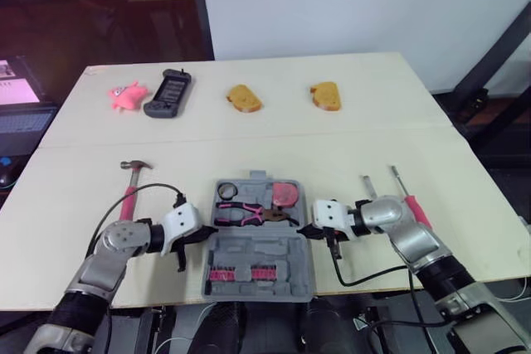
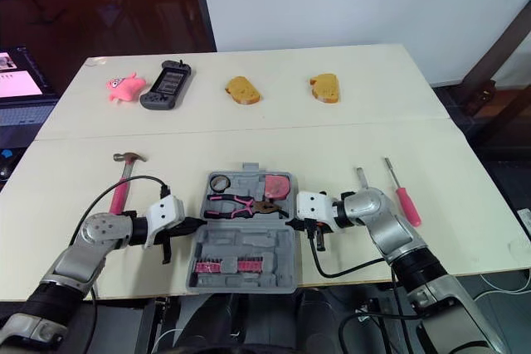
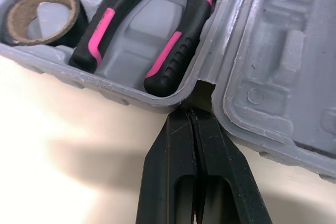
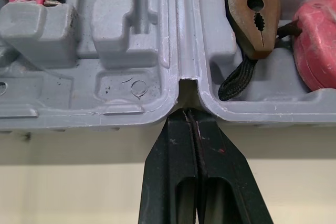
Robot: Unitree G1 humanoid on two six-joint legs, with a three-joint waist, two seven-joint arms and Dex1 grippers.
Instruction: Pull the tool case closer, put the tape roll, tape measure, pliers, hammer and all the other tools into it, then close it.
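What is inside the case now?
Tape roll, pliers and tape measure in the case's far half; pink bits in the near half. Whatever lies beneath the pliers is covered.

No lettering, brand, number or sign can be read anywhere. The laptop screen (image 1: 15, 79), at about ten o'clock in the head view, carries marks too small to make out. The dark keypad device (image 1: 168, 93), at eleven o'clock, shows rows of keys whose legends cannot be told. The grey tool case (image 1: 274, 248), at six o'clock, bears no legible marking on its mouldings.
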